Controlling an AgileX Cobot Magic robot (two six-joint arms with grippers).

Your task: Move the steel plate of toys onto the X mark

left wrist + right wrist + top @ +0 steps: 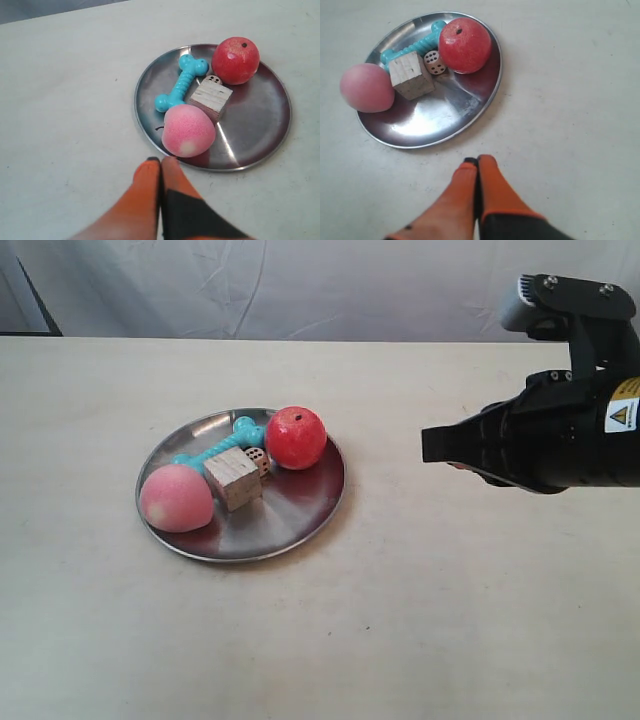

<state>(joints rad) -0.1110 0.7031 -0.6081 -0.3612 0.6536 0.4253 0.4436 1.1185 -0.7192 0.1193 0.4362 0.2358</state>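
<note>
The steel plate (290, 515) lies on the pale table left of centre. It holds the teal bone (222, 444), the red ball (296, 437), the pink ball (175, 498), the wooden cube (233, 478) and the tan die (258, 460). The X mark does not show in any view. My right gripper (478, 161) is shut on nothing, a short way from the plate's rim (485, 102); it is the arm at the exterior view's right (432, 445). My left gripper (161, 161) is shut and empty, its tips well above the table.
A white cloth backdrop (300, 285) hangs behind the table's far edge. Bare tabletop (400, 620) lies in front of and to the right of the plate. The left arm is out of the exterior view.
</note>
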